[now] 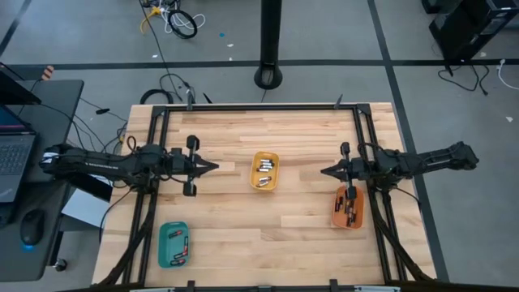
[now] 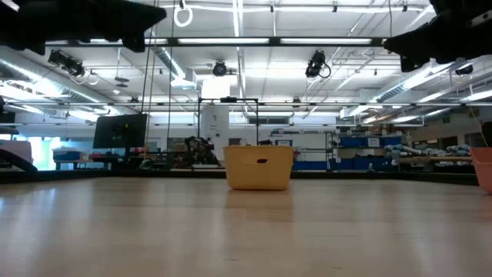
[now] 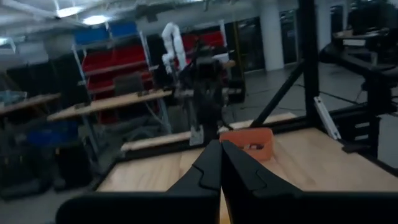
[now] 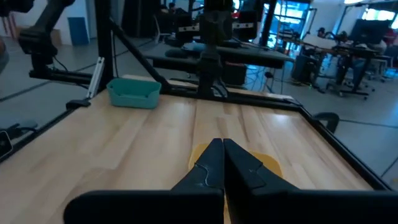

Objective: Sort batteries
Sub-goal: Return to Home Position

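Observation:
Batteries lie in three small trays on the wooden table. The yellow tray (image 1: 265, 170) at the middle holds several batteries (image 1: 263, 173). More lie in the orange tray (image 1: 349, 208) at the right and the teal tray (image 1: 173, 243) at the near left. My left gripper (image 1: 212, 167) hangs above the table left of the yellow tray, shut and holding nothing, pointing level toward it. My right gripper (image 1: 324, 171) hangs right of the yellow tray, also shut and holding nothing, facing the left one. In the right wrist view the shut fingers (image 4: 222, 155) point over the yellow tray (image 4: 268, 165).
A black metal frame (image 1: 259, 107) runs along the table's far, left and right edges. Bare wood lies between the trays. A side desk with a laptop (image 1: 16, 158) and a mouse (image 1: 31, 227) stands left of the table. Cables and a stand base (image 1: 269, 77) lie on the floor beyond.

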Controlling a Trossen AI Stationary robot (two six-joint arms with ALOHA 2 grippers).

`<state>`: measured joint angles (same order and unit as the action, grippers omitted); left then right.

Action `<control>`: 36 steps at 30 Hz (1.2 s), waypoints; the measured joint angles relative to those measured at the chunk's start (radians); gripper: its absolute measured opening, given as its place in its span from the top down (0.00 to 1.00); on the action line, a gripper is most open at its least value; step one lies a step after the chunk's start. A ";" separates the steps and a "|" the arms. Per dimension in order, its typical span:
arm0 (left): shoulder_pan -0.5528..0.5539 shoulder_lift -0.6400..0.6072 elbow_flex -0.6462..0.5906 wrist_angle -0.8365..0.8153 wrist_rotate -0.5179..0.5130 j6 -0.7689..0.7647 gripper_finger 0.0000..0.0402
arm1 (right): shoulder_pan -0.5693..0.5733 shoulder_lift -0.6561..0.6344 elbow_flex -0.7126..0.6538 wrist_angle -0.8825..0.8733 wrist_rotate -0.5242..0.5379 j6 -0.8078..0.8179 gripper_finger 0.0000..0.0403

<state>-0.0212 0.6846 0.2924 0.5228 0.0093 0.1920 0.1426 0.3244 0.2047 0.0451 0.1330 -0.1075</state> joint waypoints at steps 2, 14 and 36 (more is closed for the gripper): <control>0.021 -0.003 -0.023 0.002 0.000 -0.028 0.97 | -0.010 -0.036 0.000 -0.041 0.001 0.008 0.99; 0.077 -0.277 -0.212 0.017 -0.010 -0.124 0.97 | -0.020 -0.255 0.000 -0.186 -0.004 0.028 0.99; 0.081 -0.684 -0.244 -0.413 -0.150 -0.114 0.97 | -0.165 -0.303 -0.199 0.009 -0.065 0.136 0.99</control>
<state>0.0597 0.0005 0.0481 0.1095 -0.1406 0.0782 -0.0223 0.0217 0.0055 0.0546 0.0679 0.0282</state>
